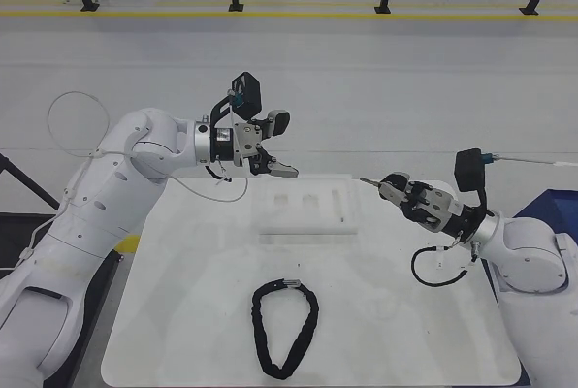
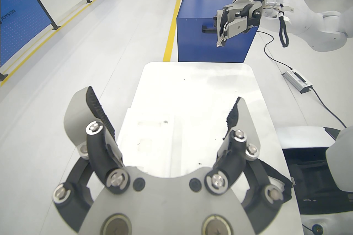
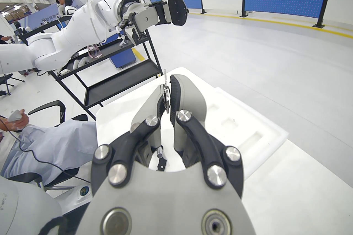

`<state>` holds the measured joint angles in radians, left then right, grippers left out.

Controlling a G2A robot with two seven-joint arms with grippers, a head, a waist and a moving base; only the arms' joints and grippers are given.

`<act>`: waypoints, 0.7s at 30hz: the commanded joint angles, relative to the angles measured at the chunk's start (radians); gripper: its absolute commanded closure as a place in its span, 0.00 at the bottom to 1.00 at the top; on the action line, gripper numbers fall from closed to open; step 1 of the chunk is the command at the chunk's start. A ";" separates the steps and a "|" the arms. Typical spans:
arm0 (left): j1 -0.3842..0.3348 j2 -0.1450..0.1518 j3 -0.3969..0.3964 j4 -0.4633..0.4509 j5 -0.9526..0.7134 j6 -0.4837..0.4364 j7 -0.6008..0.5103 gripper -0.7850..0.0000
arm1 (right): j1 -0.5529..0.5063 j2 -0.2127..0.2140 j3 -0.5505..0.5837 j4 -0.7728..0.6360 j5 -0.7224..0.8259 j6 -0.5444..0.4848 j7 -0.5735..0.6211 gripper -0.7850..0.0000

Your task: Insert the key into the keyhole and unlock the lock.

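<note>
– Right pincer (image 3: 168, 88)?
– Clamped on one key (image 3: 165, 95), up over the counter's (image 1: 415, 330) far right corner.
– Left pincer (image 2: 165, 102)?
– Spread wide, above the far edge.
– And the lock (image 1: 285, 328)?
– One black chain loop, lying near centre; one white tray (image 1: 308, 218) beyond it.

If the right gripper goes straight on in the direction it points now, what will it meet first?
Probably the left gripper, whose open fingers face it. The key in the right gripper would arrive first. Height is unclear, so it may pass below.
</note>
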<state>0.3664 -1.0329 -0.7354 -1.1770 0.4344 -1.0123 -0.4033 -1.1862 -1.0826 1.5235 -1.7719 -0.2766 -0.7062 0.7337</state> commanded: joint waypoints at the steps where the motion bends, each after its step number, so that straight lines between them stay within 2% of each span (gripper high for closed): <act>1: 0.000 0.000 0.000 0.000 0.000 0.000 0.000 0.00 | 0.000 0.000 0.000 0.000 0.000 0.000 0.000 1.00; 9: 0.000 0.000 0.000 0.000 0.000 0.000 0.000 0.00 | 0.000 0.000 0.000 0.000 0.000 0.000 0.000 1.00; 12: 0.038 0.003 0.006 -0.027 0.089 0.045 -0.006 0.00 | 0.000 0.000 0.000 0.000 0.000 0.000 0.000 1.00; 21: 0.185 0.014 -0.005 -0.026 0.248 0.000 0.109 0.00 | 0.000 0.000 0.000 0.000 0.000 0.000 0.000 1.00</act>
<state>0.5370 -1.0194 -0.7397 -1.1983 0.6627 -1.0128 -0.3089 -1.1862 -1.0826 1.5235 -1.7719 -0.2766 -0.7062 0.7337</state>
